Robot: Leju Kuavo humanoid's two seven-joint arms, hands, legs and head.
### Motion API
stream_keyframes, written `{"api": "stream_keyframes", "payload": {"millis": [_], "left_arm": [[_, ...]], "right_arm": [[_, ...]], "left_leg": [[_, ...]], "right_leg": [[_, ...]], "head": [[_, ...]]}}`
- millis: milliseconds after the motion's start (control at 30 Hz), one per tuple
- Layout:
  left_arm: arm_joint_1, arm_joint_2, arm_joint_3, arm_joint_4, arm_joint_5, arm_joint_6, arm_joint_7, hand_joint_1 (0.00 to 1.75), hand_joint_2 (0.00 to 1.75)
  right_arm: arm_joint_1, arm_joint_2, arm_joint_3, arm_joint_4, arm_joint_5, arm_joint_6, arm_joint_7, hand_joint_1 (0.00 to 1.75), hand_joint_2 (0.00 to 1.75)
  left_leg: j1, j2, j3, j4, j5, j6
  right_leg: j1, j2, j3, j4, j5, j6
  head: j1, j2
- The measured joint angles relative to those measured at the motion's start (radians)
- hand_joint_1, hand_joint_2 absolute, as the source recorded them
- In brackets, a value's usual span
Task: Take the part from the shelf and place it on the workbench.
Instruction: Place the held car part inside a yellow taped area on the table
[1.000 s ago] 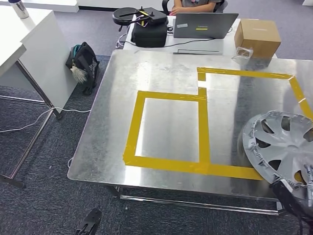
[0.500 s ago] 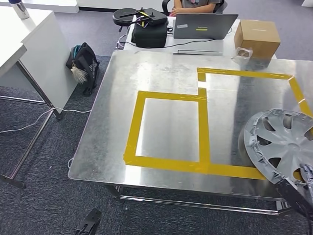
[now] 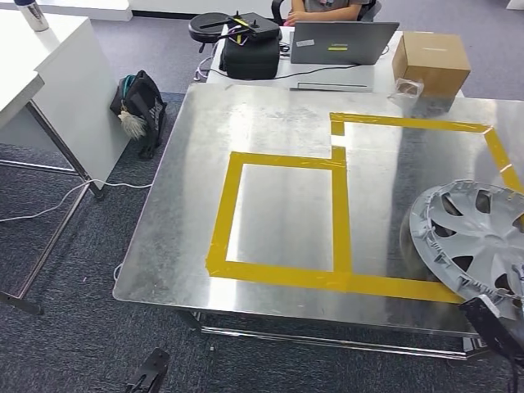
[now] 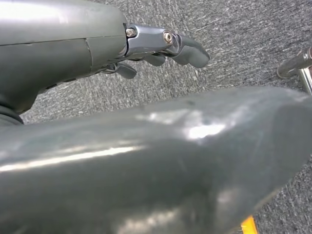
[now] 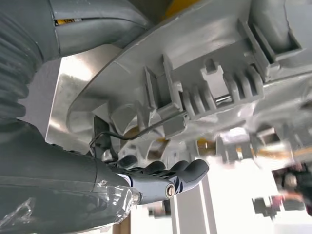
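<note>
The part is a silver wheel cover [image 3: 476, 237], tilted low over the front right corner of the steel workbench [image 3: 185, 237]. It sits across the corner of the larger yellow tape outline [image 3: 408, 123], to the right of the smaller tape square [image 3: 341, 213]. My right hand [image 3: 494, 326] holds its near rim from below the table's front edge. In the right wrist view the ribbed underside of the wheel cover [image 5: 206, 63] lies between the thumb and fingers of that hand [image 5: 110, 185]. My left hand [image 4: 92, 48] hangs over grey carpet, fingers straight, holding nothing.
Behind the workbench stands a desk with a laptop [image 3: 340, 42], a black case [image 3: 250, 51] and a cardboard box [image 3: 431, 61]; a person [image 3: 321, 10] sits there. A black bag [image 3: 141, 106] and a white table [image 3: 56, 90] stand on the left.
The wheel cover has barely moved or changed its tilt, with my right hand staying along with it. The camera and table have not moved.
</note>
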Motion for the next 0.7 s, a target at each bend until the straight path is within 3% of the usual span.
{"api": "stream_keyframes", "payload": {"millis": [133, 333, 433, 567, 700], "left_arm": [[0.000, -0.001, 0.000, 0.000, -0.002, 0.001, 0.000, 0.00, 0.00], [0.000, -0.004, 0.000, 0.000, -0.009, 0.002, 0.000, 0.00, 0.00], [0.000, -0.005, 0.000, 0.000, -0.010, 0.001, 0.002, 0.00, 0.00], [0.000, -0.004, 0.000, 0.000, -0.008, -0.001, 0.003, 0.00, 0.00], [-0.001, -0.003, 0.000, 0.000, -0.006, -0.001, 0.003, 0.00, 0.00]], "right_arm": [[-0.003, 0.036, -0.020, -0.017, 0.083, -0.177, -0.030, 0.00, 1.75], [-0.001, 0.067, -0.027, -0.027, 0.123, -0.203, -0.062, 0.00, 1.75], [0.003, 0.070, -0.024, -0.026, 0.131, -0.135, -0.061, 0.00, 1.75], [0.012, 0.053, -0.009, -0.018, 0.074, 0.052, -0.029, 0.00, 1.75], [0.011, 0.035, 0.003, -0.013, 0.040, 0.092, -0.017, 0.00, 1.75]], "left_leg": [[0.000, 0.000, 0.000, 0.000, 0.000, 0.000], [0.000, 0.000, 0.000, 0.000, 0.000, 0.000], [0.000, 0.000, 0.000, 0.000, 0.000, 0.000], [0.000, 0.000, 0.000, 0.000, 0.000, 0.000], [0.000, 0.000, 0.000, 0.000, 0.000, 0.000]], "right_leg": [[0.000, 0.000, 0.000, 0.000, 0.000, 0.000], [0.000, 0.000, 0.000, 0.000, 0.000, 0.000], [0.000, 0.000, 0.000, 0.000, 0.000, 0.000], [0.000, 0.000, 0.000, 0.000, 0.000, 0.000], [0.000, 0.001, 0.000, 0.000, 0.000, 0.000]], "head": [[0.000, 0.000], [0.000, 0.000], [0.000, 0.000], [0.000, 0.000], [0.000, 0.000]]}}
